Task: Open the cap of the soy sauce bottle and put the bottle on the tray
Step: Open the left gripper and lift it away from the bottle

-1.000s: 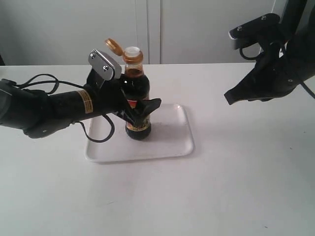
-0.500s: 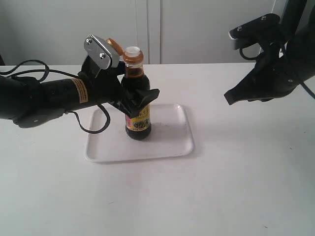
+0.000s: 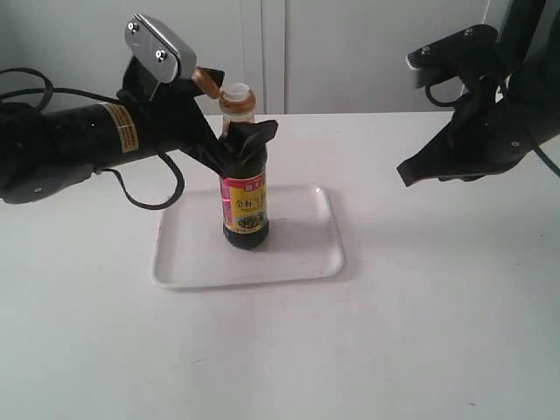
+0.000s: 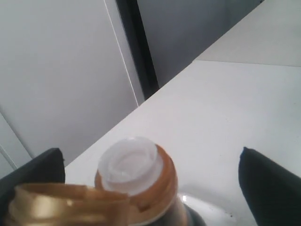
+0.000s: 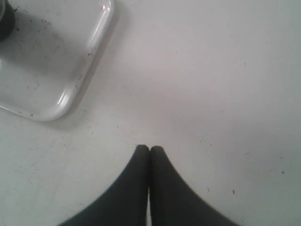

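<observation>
left gripper (image 3: 241, 109) is hovering, jaws apart, round the glass soy sauce bottle (image 3: 245, 210) standing on a glossy white tray (image 3: 302, 254) on the matte white table (image 3: 420, 332); right gripper (image 5: 150, 151) is hanging pinched together

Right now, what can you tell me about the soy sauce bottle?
The soy sauce bottle is clear glass holding dark brown sauce, with a yellow and red label. It stands upright on the white tray. Its orange-brown cap is flipped open, showing a white spout. The left claw is open around its neck.
</observation>
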Controlling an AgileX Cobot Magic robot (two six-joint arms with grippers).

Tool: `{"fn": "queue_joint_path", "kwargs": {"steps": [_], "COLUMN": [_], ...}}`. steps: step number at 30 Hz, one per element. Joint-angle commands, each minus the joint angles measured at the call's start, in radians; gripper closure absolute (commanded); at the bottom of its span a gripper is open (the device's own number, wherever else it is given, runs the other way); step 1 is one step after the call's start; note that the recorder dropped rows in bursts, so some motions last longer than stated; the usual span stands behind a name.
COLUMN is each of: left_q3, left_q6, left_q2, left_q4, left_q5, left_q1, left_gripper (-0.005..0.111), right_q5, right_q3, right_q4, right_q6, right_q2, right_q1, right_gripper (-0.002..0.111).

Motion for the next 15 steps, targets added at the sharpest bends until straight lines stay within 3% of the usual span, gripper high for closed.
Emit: {"fn": "queue_joint_path", "kwargs": {"steps": [1, 9, 15], "left_q3": [0.002, 0.002, 0.002], "left_q6": [-0.007, -0.009, -0.016], "left_q2": [-0.053, -0.123, -0.185], "left_q4": [0.001, -0.003, -0.005], "left_q5": [0.003, 0.01, 0.116], "left_q1": [-0.007, -0.007, -0.007], "left_gripper": [0.006, 0.006, 0.006], "right_q5": [0.0, -0.002, -0.002], "right_q3": [-0.007, -0.007, -0.007], "right_q4": [0.001, 0.004, 0.007], "right_q6": [0.0, 0.0, 0.0], "right_q2": [-0.002, -0.002, -0.001], "right_q1": [-0.008, -0.008, -0.008], "right_gripper": [0.108, 0.108, 0.108]}}
